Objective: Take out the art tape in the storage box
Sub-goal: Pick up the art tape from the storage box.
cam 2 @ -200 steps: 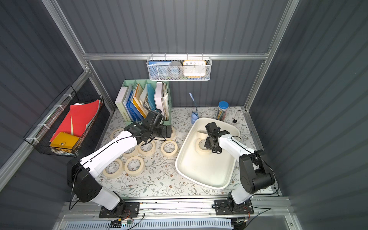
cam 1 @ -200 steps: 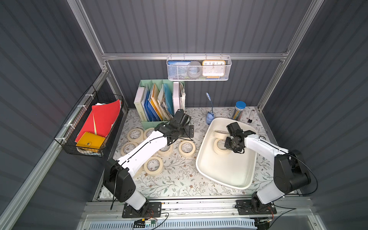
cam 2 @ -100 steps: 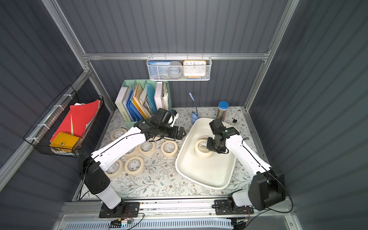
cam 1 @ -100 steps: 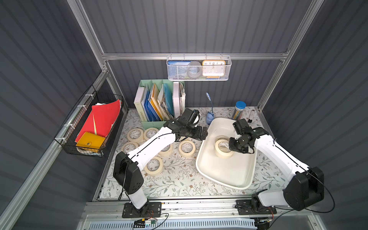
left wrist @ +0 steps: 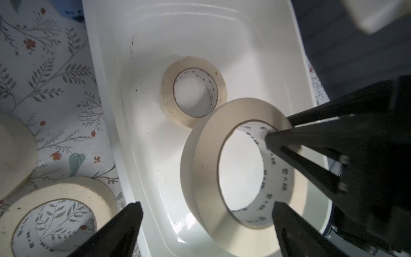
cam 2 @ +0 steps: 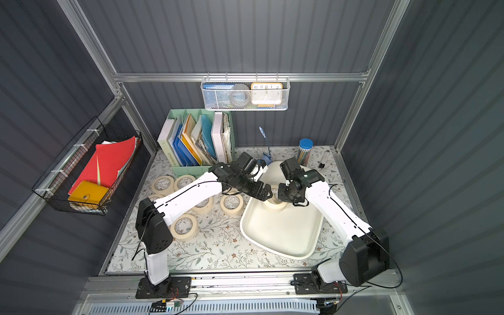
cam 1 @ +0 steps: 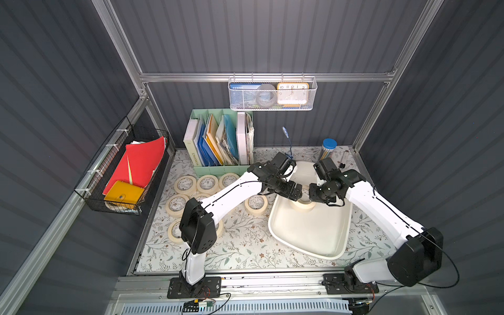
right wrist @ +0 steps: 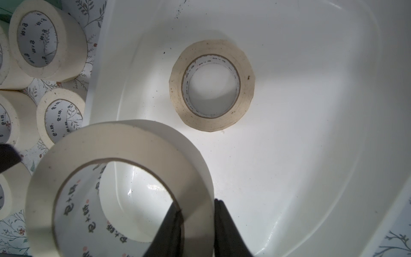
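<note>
The white storage box [cam 1: 313, 231] [cam 2: 283, 234] lies at the right of the mat. My right gripper [right wrist: 195, 213] [cam 1: 313, 193] is shut on the wall of one cream art tape roll [right wrist: 124, 142] [left wrist: 195, 155], one finger inside its core and one outside, holding it tilted above the box floor. A second roll [right wrist: 246, 84] [left wrist: 166, 95] lies flat on the box floor [right wrist: 311, 111]. My left gripper [left wrist: 205, 213] [cam 1: 296, 191] is open, and the near wall of the held roll stands between its fingers without visible contact. In both top views the two grippers face each other over one roll [cam 1: 302, 205] [cam 2: 274, 204].
Several tape rolls [cam 1: 256, 204] lie on the floral mat left of the box. A mint-green file organizer [cam 1: 218, 141] stands at the back, a wire-mesh basket [cam 1: 272, 95] hangs above it, a black basket [cam 1: 128, 169] hangs on the left wall, and a blue-lidded tube [cam 1: 328, 148] stands back right.
My left arm has swung right from the rolls on the mat to over the box, facing the right gripper. The right gripper has lifted its roll off the box floor.
</note>
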Tool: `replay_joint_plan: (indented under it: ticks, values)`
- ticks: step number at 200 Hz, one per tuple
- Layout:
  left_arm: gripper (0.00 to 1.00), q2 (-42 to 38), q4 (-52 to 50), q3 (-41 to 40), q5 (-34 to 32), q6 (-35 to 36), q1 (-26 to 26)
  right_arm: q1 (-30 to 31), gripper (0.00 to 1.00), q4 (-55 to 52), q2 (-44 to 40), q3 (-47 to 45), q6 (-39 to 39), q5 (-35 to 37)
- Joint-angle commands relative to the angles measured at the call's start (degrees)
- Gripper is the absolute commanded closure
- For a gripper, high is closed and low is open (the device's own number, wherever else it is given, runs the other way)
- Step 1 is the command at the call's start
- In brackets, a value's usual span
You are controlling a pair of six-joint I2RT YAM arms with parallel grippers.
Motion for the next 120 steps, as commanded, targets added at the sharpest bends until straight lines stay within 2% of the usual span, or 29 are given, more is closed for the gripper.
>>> replay_joint_plan:
  ticks: [1,21,33,41,63,82,89,120]
  values:
    - [0.06,2.0,-1.2,1.0,1.7,1.5,0.3,0.5,1.0,-0.1,-0.9,1.8,0.1,0.7]
    - [0.11,3.3,0.0,1.4,2.2,1.4,0.3,0.8,1.0,-0.2,-2.2,0.9,0.3,0.2]
    - [0.18,4.2,-0.1,2.4,2.4,1.3,0.2,1.0,1.0,-0.2,-3.2,0.1,0.7,-0.3]
    - [0.3,4.8,0.0,3.1,2.5,1.3,0.3,1.1,1.0,-0.1,-3.8,-0.3,1.0,-0.3]
    - [0.72,6.3,-0.2,4.9,1.9,1.4,0.3,1.2,1.0,-0.1,-4.6,-1.1,1.3,-0.3]
    - [0.96,6.4,0.3,4.8,1.8,1.2,0.3,1.4,1.0,0.0,-4.7,-1.2,1.1,-0.6]
    - [1.0,6.3,0.3,4.7,1.7,1.2,0.3,1.4,1.0,0.0,-4.6,-1.1,1.1,-0.7]
    - [1.0,5.6,0.5,3.8,1.7,0.3,0.3,1.4,1.0,1.0,-4.8,-1.0,1.2,-1.0]
